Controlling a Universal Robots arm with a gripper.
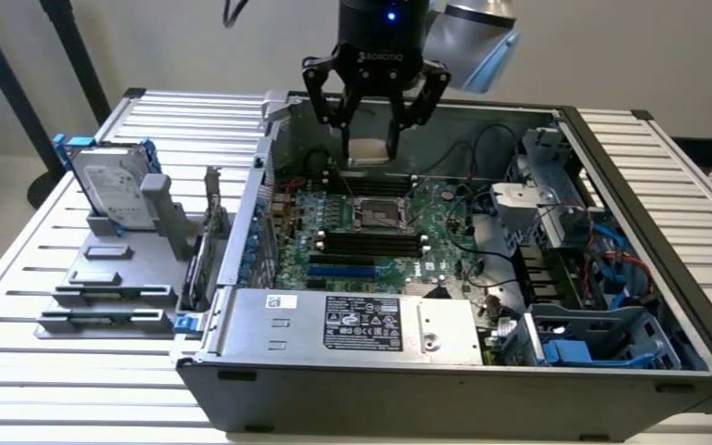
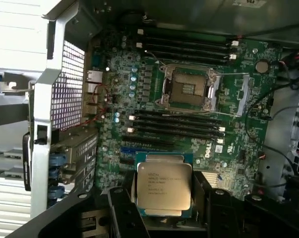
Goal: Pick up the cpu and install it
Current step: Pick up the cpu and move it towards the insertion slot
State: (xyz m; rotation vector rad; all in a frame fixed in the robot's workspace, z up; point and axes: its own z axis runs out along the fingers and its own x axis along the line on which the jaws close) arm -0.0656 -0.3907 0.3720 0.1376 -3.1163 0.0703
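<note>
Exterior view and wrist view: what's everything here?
computer case: one, grey, open, on the table
table: one, white slatted, under everything
motherboard: one, green, inside the case
socket: one, metal-framed, empty, mid-board
memory slots: several, black, beside the socket
power supply: one, silver, case's near side
drive: one, silver with blue brackets, upright, exterior view's left
cpu: one, silver, held above the board
gripper: one, black, closed on the cpu

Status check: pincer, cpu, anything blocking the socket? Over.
Pincer shut on cpu, above the motherboard. Socket empty. Nothing seen in the way.
</note>
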